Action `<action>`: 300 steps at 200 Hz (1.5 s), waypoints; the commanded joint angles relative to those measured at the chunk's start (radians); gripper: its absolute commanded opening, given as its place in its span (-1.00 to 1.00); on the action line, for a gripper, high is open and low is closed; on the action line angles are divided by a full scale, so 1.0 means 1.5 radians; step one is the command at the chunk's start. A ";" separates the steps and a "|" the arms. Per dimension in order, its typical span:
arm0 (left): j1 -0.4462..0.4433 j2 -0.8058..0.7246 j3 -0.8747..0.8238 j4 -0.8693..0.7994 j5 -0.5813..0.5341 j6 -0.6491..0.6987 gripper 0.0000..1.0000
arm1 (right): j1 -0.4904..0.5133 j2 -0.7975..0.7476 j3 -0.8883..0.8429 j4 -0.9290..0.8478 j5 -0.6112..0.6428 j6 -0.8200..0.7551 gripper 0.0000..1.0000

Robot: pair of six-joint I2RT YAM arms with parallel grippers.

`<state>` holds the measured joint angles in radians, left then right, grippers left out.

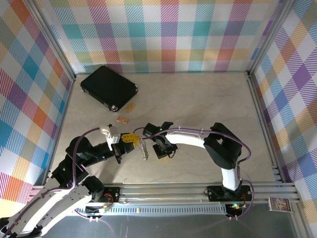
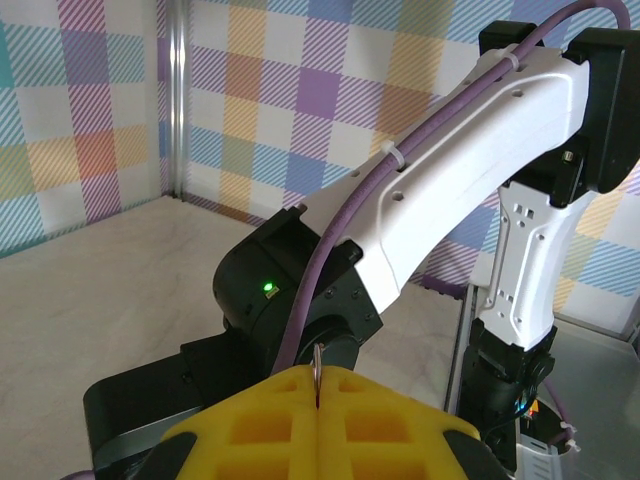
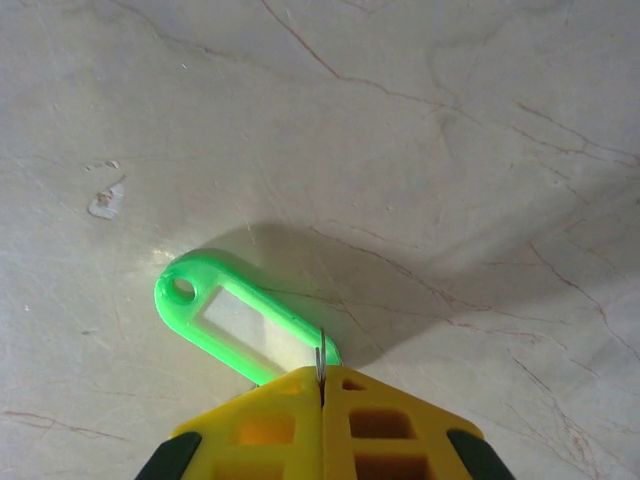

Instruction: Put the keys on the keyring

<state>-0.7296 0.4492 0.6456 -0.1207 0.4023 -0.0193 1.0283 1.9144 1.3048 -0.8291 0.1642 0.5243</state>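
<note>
Grip: left gripper pinched the keyring edge-on; right gripper was pressed on what seemed a thin key edge, green tag beside it, over the table | Step needed: ring held steady; key hole eased onto the split; no twisting | Counted: one tag; two tan blocks; one black case

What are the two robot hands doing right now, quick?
Left gripper: shut, pinching a thin metal ring.
Right gripper: shut on a metal ring too, beside the green tag.
</note>
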 commanded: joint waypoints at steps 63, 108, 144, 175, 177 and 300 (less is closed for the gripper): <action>0.006 0.000 -0.003 0.045 0.011 -0.008 -1.00 | -0.006 -0.140 -0.116 0.040 -0.146 -0.142 -0.96; 0.007 0.004 -0.004 0.048 0.013 -0.007 -1.00 | -0.028 -0.145 -0.120 -0.005 -0.183 -0.237 -0.97; 0.007 0.003 -0.001 0.041 0.009 -0.007 -1.00 | -0.060 -0.132 -0.104 0.003 -0.187 -0.262 -0.97; 0.007 0.003 -0.003 0.046 0.009 -0.006 -1.00 | -0.069 -0.105 -0.090 0.017 -0.195 -0.270 -0.96; 0.007 0.004 -0.004 0.046 0.009 -0.006 -1.00 | -0.070 -0.103 -0.089 0.019 -0.196 -0.270 -0.96; 0.007 0.000 -0.005 0.044 0.006 -0.006 -1.00 | -0.118 -0.008 0.009 -0.034 -0.176 -0.246 -0.92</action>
<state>-0.7296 0.4568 0.6437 -0.1196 0.4023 -0.0231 0.8589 1.8725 1.2778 -0.8181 -0.1078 0.1448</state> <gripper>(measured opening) 0.050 0.063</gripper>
